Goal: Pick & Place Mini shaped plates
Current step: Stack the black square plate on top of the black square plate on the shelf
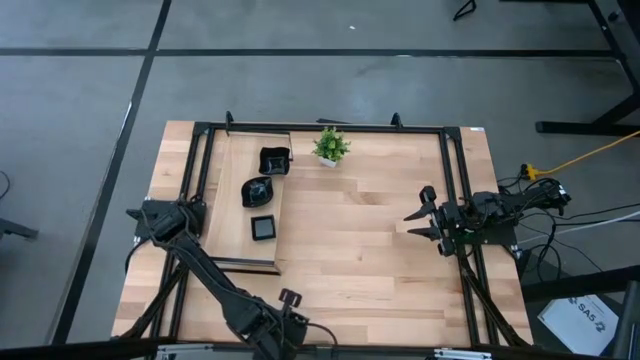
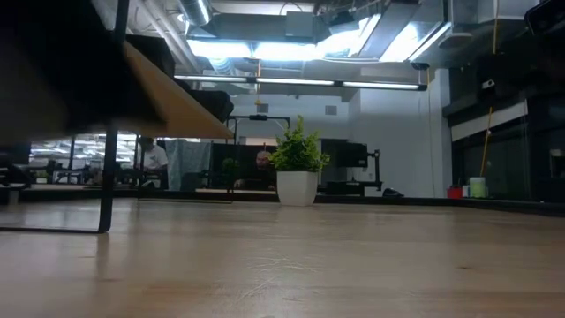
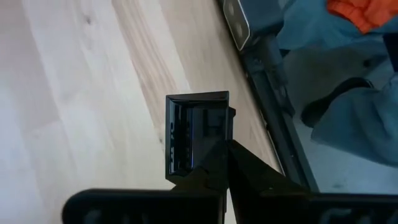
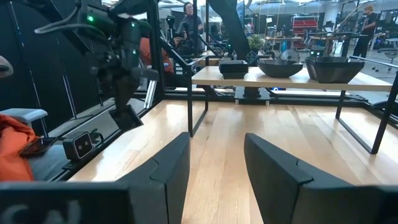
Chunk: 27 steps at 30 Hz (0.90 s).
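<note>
Low, left pincer clamping square plate.

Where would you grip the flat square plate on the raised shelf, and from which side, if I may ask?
Pinch one straight rim of the square plate, coming from above: it lies flat on the shelf, apart from the rounded dish, so its edges are free.

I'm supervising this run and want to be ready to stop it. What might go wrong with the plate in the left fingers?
1. The left gripper seems to pinch the glossy square plate by one rim only, so it may slip or swing.
2. It hangs near the table edge, so a dropped plate might fall off.
3. The shelf already holds three plates, and placing another might knock one.
</note>
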Available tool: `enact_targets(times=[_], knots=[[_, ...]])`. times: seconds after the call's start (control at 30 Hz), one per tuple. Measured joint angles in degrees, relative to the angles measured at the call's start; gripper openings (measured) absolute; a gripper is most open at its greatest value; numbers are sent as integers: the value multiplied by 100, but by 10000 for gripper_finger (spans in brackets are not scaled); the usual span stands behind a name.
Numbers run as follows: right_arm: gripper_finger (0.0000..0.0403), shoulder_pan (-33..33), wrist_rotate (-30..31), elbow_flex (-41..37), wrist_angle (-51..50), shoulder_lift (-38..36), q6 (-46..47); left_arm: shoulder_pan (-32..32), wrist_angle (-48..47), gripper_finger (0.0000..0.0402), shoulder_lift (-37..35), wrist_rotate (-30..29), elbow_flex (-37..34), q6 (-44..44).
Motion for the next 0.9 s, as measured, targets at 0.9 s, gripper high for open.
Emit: enact_targets(times=[0.9], knots=[[152, -1, 0, 0, -1, -2, 0, 174, -2380, 2, -2176, -2208, 395, -614]])
